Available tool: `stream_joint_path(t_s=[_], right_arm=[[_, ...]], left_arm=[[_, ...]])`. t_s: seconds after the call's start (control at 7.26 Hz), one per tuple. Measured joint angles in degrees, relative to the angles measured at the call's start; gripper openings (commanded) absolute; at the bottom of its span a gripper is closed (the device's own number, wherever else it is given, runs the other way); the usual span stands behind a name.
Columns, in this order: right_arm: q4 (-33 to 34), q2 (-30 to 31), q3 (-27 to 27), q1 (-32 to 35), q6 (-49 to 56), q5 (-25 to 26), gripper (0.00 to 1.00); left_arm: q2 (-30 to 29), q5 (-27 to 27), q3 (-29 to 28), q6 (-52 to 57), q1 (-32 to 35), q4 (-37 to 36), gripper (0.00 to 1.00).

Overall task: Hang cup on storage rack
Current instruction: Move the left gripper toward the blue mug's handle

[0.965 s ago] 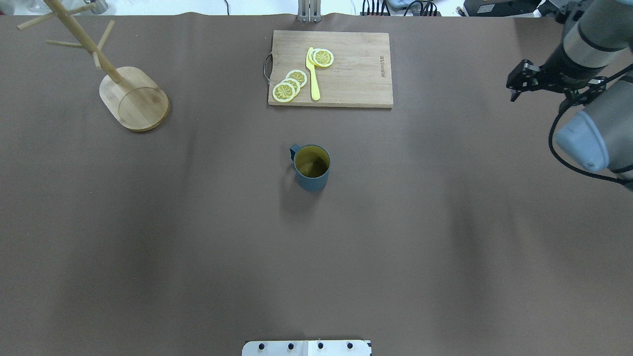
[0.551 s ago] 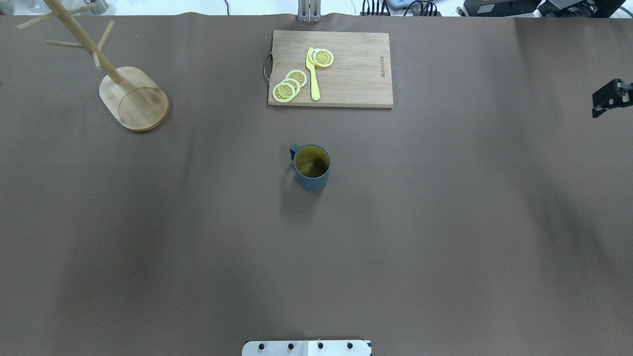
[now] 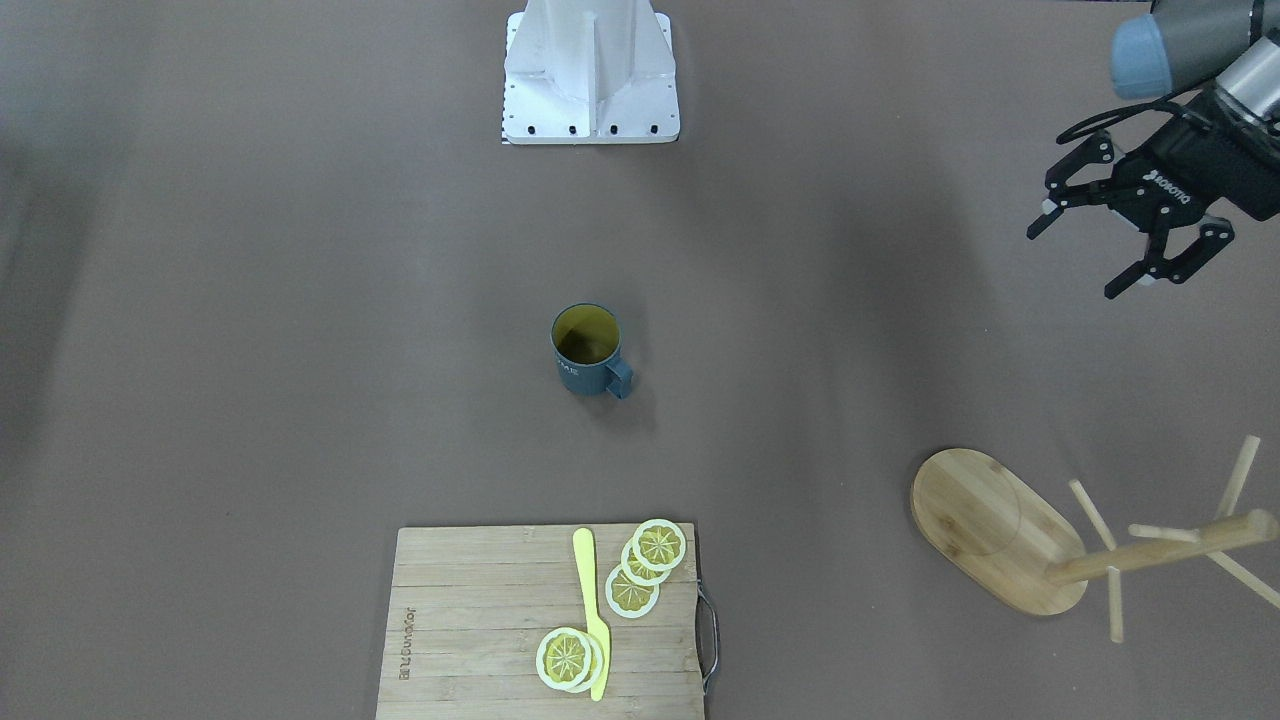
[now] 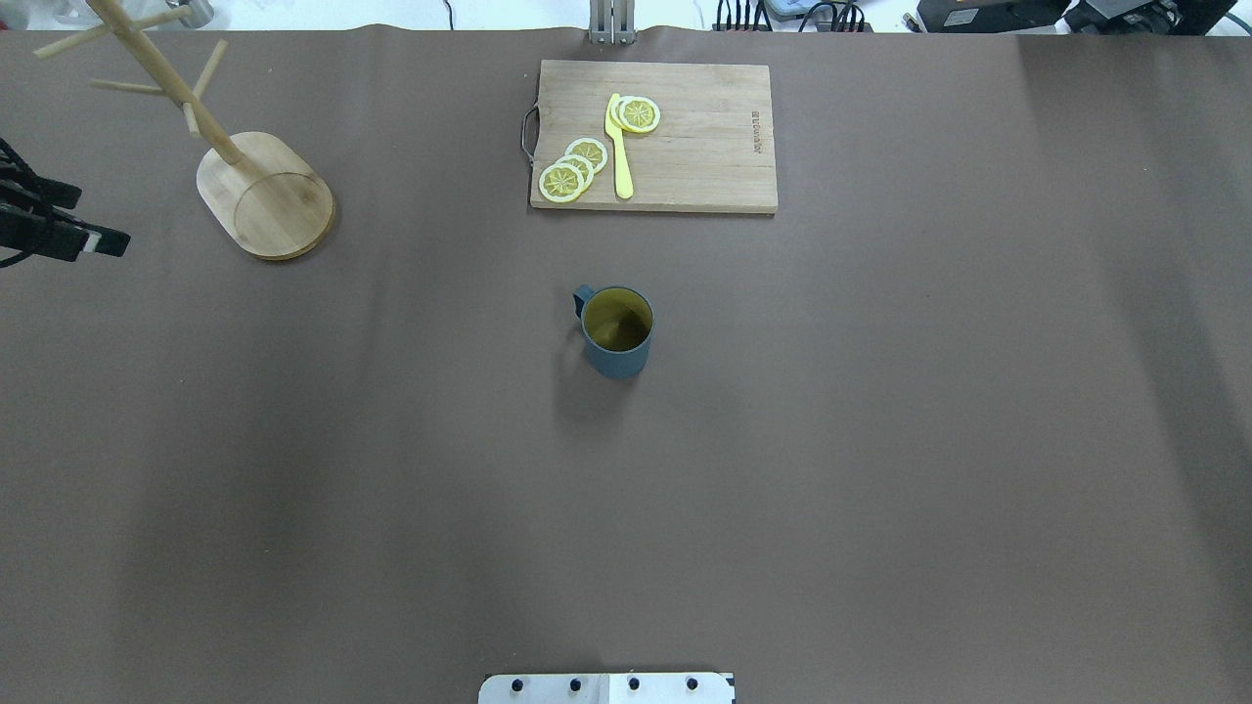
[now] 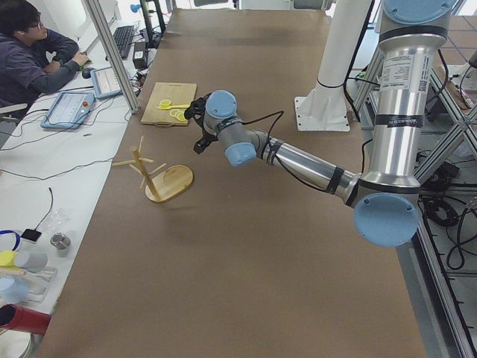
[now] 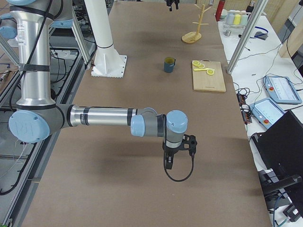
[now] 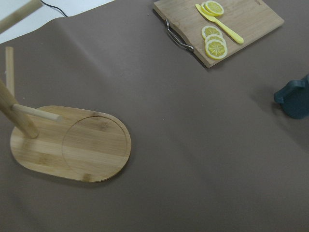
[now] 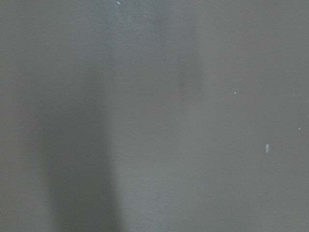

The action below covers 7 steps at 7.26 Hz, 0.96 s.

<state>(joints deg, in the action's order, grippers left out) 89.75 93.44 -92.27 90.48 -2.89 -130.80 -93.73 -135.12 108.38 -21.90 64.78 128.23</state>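
The dark teal cup (image 4: 616, 332) stands upright at mid-table, its yellowish inside showing and its handle toward the far left; it also shows in the front view (image 3: 585, 352) and at the edge of the left wrist view (image 7: 294, 99). The bamboo storage rack (image 4: 264, 196) stands at the far left, and its oval base (image 7: 72, 145) is below my left wrist camera. My left gripper (image 3: 1075, 262) hovers open and empty beside the rack, far from the cup. My right gripper (image 6: 177, 156) shows only in the exterior right view, low over bare table, and it is open and empty.
A bamboo cutting board (image 4: 685, 166) with lemon slices (image 4: 572, 168) and a yellow knife (image 4: 618, 147) lies at the far centre. The robot's white base plate (image 4: 606, 688) sits at the near edge. A person (image 5: 33, 56) sits at a side desk.
The right arm has withdrawn out of the overhead view's right edge. The left gripper has come in at the left edge beside the rack. The cup has not moved.
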Motion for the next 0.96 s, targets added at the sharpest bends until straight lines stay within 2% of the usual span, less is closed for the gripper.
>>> stream_joint_path(t_s=[0.28,0.55,0.83,0.96], right_arm=[[-4.45,4.1,0.68,1.88,1.84,-0.22,1.0],[-5.95,5.05,0.85,2.12,1.92,-0.25,1.0],[-6.18,5.14,0.92,2.15,1.92,-0.25,1.0],[-6.18,5.1,0.92,2.18,1.91,-0.25,1.0]], left_arm=[[-6.13,9.78,-2.97,-6.2,-10.01,0.43,0.98],[-12.81,17.19,-8.33,-10.22,-17.93,1.96,0.97],[-16.99,23.81,-14.81,-13.5,-24.19,10.0,0.92],[-19.88,25.37,-18.81,-14.14,-26.19,13.67,0.92]])
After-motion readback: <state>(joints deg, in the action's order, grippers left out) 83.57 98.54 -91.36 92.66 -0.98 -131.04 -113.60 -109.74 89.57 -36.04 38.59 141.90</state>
